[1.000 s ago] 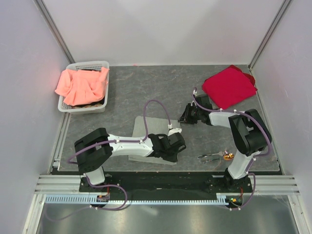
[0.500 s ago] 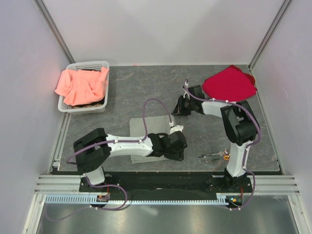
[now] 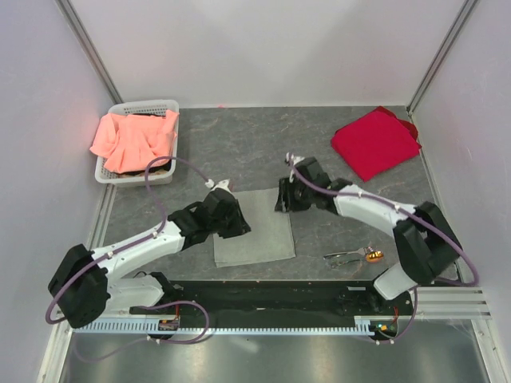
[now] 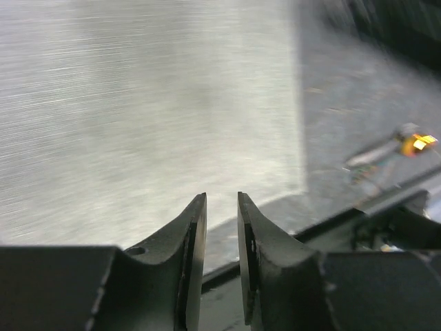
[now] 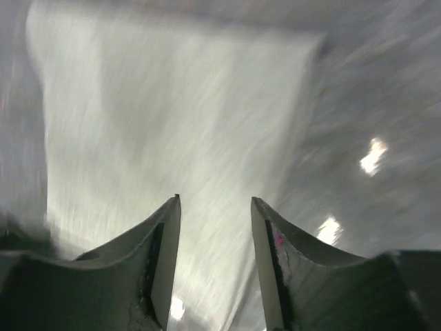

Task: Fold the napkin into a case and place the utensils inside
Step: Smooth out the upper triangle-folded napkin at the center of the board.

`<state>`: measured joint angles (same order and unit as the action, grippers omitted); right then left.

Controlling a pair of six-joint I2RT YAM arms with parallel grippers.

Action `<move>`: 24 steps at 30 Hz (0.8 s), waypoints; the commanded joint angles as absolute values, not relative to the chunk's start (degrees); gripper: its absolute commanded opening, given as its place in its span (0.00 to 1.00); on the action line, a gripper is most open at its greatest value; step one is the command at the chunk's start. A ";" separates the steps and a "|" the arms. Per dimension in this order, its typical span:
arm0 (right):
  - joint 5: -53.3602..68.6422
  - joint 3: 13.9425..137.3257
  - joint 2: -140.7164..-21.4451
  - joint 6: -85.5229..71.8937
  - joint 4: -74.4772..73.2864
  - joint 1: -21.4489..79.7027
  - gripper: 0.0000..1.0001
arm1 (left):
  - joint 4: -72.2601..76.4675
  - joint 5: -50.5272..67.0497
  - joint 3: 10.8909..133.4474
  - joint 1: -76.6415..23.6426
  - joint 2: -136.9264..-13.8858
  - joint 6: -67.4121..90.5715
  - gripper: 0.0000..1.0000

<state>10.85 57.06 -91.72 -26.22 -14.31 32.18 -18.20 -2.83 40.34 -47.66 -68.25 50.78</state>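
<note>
From above, the desk (image 3: 239, 152) is a dark grey, mottled slab closed in by plain white walls (image 3: 263, 48), with metal posts (image 3: 88, 48) running up at the back corners. The napkin (image 3: 255, 231) lies flat and spread out on it, near the front, between my two arms. My left fingers (image 3: 238, 223) are over its upper left edge, and my right fingers (image 3: 281, 201) are at its upper right corner. The utensils (image 3: 355, 256) lie on bare desk to the right of the napkin, well apart from it, orange end to the right. A red cloth (image 3: 375, 144) sits at the far right corner. At the far left, a white basket (image 3: 136, 177) holds a salmon cloth (image 3: 132, 137).

At my left wrist, my left fingers (image 4: 222, 196) stand only a narrow slit apart, with nothing between them. The napkin (image 4: 151, 110) fills the view below as a pale blurred sheet. Its edge ends against dark desk (image 4: 344, 83), where the utensils (image 4: 386, 153) show as a smear.

At my right wrist, my right fingers (image 5: 215, 200) stand clearly apart and hold nothing. The napkin (image 5: 172, 117) lies blurred under them, with grey desk (image 5: 386, 89) and bright glints to the right.
</note>
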 commanded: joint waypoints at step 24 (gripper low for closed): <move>-13.80 44.20 -68.64 -28.83 -29.96 41.65 0.38 | -25.74 -2.80 38.57 -38.06 -54.59 45.88 0.47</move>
